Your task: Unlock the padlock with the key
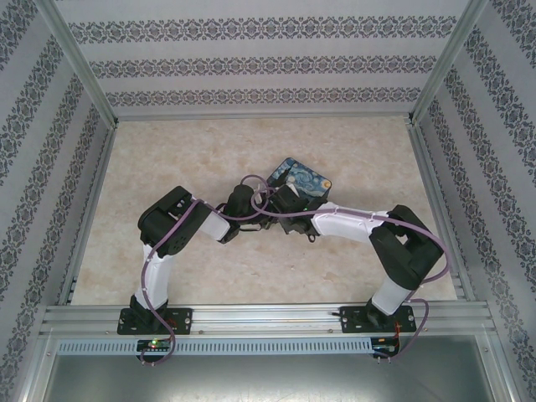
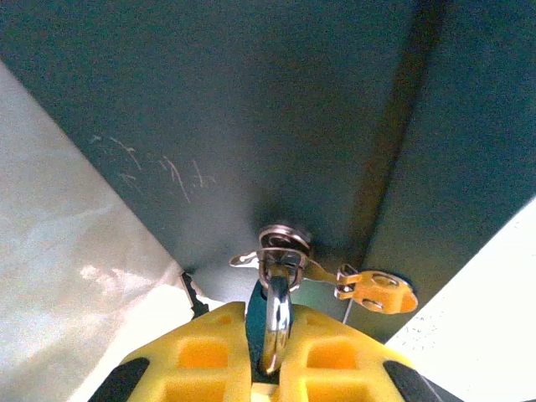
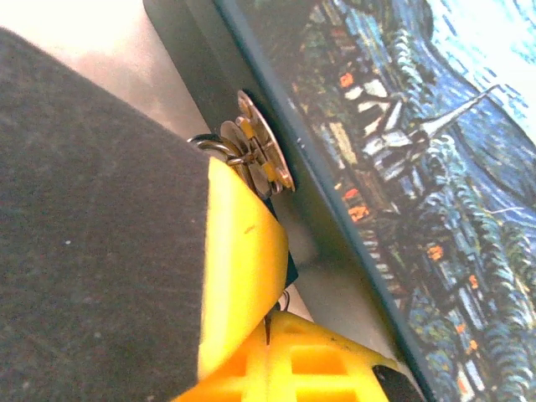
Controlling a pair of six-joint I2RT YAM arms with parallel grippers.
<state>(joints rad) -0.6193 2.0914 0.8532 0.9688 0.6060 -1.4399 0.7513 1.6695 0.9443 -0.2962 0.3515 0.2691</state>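
Note:
A dark teal box [image 2: 251, 109] with a starry painted lid [image 1: 303, 178] carries a metal hasp [image 2: 283, 243] on its front. The padlock's silver shackle [image 2: 276, 310] hangs through this hasp, and my left gripper [image 2: 275, 316] is shut on it, yellow fingers [image 2: 197, 347] on either side. A brass tab [image 2: 381, 291] sticks out to the hasp's right. My right gripper [image 3: 295, 325] is shut just below the hasp [image 3: 261, 155], pressed against the left gripper's yellow finger [image 3: 239, 260]. A thin dark sliver and a small wire ring [image 3: 285, 298] show at its tips; the key is mostly hidden.
Both arms meet mid-table, left gripper [image 1: 255, 203] and right gripper [image 1: 285, 201] side by side at the box's near edge. Patterned walls and aluminium rails [image 1: 251, 316] enclose the marbled tabletop [image 1: 167, 167], which has free room all around.

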